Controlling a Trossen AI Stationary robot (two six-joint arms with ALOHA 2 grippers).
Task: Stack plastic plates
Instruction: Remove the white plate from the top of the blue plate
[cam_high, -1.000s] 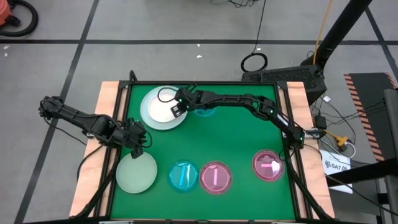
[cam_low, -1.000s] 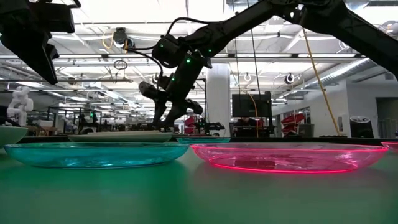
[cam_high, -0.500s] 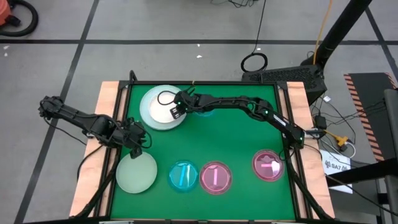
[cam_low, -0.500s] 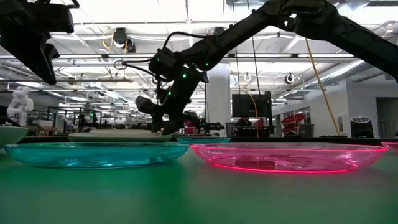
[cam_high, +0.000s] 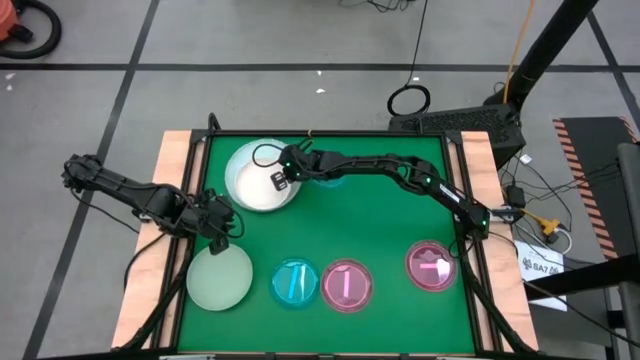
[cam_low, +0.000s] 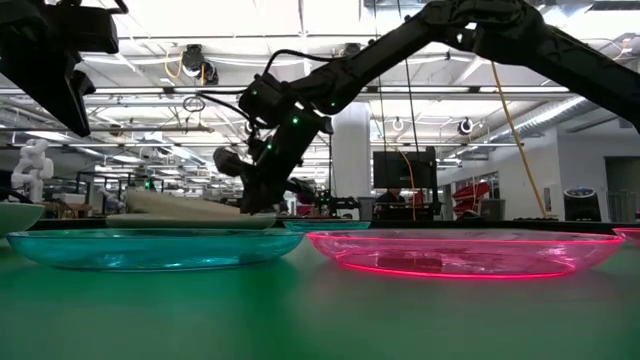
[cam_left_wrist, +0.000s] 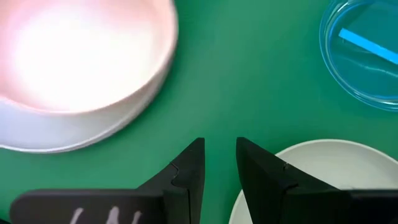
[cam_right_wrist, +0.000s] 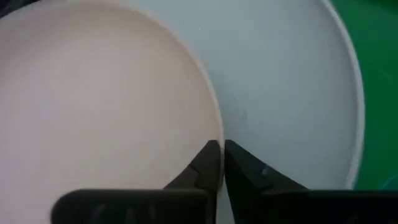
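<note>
The right gripper (cam_high: 279, 179) has its jaws clenched on the rim of the white plate (cam_high: 252, 172), which lies tilted on a pale blue plate (cam_right_wrist: 292, 93) at the far side of the table (cam_high: 380, 235). The left gripper (cam_high: 222, 236) hovers between this white plate and the pale green plate (cam_high: 219, 279), its jaws a little apart, grasping nothing. Beside the green plate lie a cyan plate (cam_high: 294, 283) and two pink plates (cam_high: 346, 285).
</note>
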